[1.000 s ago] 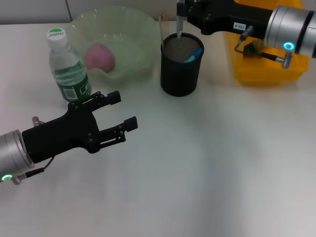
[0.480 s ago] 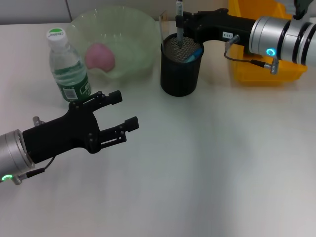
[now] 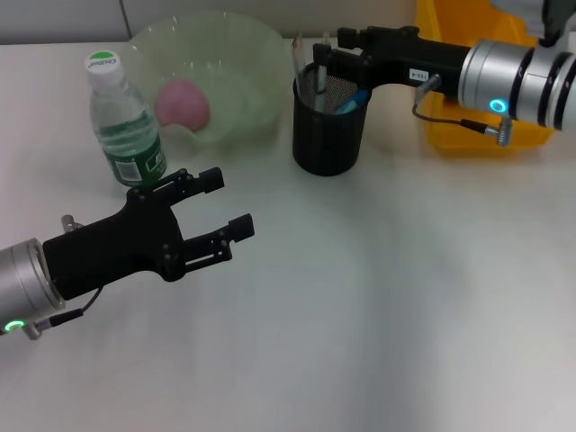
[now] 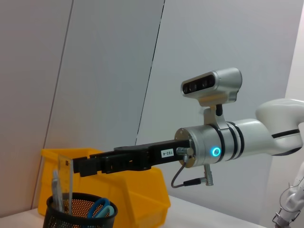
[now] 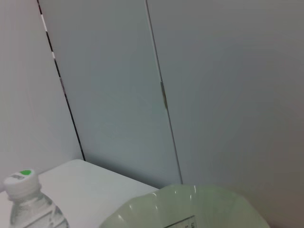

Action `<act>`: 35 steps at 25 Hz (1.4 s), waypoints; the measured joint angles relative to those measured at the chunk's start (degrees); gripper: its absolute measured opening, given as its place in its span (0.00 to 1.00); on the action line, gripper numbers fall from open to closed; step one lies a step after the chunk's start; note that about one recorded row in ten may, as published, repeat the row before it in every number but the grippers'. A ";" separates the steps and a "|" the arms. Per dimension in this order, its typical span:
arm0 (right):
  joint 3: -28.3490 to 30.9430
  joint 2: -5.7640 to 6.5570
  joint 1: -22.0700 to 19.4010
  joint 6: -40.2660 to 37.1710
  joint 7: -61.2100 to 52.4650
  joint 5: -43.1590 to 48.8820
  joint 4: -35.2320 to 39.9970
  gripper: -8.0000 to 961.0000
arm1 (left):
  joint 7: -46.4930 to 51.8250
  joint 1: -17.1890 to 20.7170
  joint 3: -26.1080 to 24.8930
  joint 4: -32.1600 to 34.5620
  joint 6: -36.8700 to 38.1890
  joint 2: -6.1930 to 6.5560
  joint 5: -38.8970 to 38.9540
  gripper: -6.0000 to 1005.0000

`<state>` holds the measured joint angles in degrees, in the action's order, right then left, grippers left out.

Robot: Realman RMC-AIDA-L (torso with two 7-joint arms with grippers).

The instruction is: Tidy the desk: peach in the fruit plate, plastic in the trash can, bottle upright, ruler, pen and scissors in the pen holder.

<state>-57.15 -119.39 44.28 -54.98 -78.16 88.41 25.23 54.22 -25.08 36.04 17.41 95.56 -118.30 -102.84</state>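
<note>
Now that the right hand (image 3: 320,61) has let go of a slim grey pen (image 3: 321,79), its tip stands inside the black mesh holder (image 3: 329,126).

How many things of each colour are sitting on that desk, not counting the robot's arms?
Green: 2, the bottle and the fruit plate
Pink: 1, the peach
Black: 1, the pen holder
Yellow: 1, the bin
Total: 5

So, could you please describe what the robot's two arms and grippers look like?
Both arms have silver cylindrical wrists with a glowing ring light, green on the left, blue on the right, and thin looping cables. The left gripper and right gripper are matte black with angular linkage fingers. A small white label sits on the right one's body.
</note>
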 joint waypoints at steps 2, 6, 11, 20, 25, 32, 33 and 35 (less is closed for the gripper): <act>0.34 0.00 -0.66 -1.54 -0.15 -0.17 0.38 0.31 | 0.01 0.00 0.00 -0.06 -0.03 0.00 0.00 0.79; 0.55 0.21 -4.35 -8.81 -2.73 -3.29 3.26 0.50 | 0.90 -0.10 0.00 0.16 -0.04 -0.01 0.00 0.79; 0.91 1.57 -12.59 -25.02 -3.50 -10.23 8.26 0.72 | 4.13 -0.82 0.09 1.09 -0.01 0.15 -0.03 0.79; 2.03 8.80 -16.32 -45.58 2.20 0.81 5.19 0.72 | 9.98 -2.75 1.57 4.03 0.33 1.21 -4.44 0.79; 2.01 8.48 -14.32 -44.92 2.80 9.05 4.89 0.72 | 13.81 -3.05 1.58 6.91 0.19 1.77 -8.21 0.79; 1.72 7.41 -12.56 -42.81 4.04 13.24 4.30 0.72 | 14.17 -3.05 2.08 7.36 -0.03 1.84 -9.24 0.79; 1.70 7.41 -12.49 -42.80 4.12 13.25 4.30 0.72 | 14.18 -3.04 2.16 7.37 -0.04 1.84 -9.44 0.79; 1.70 7.41 -12.39 -42.79 4.26 13.28 4.31 0.72 | 14.19 -3.10 2.20 7.50 -0.05 1.84 -9.91 0.79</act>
<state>-55.46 -111.98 31.88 -97.77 -73.90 101.69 29.54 68.40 -28.17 38.23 24.91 95.50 -116.45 -112.75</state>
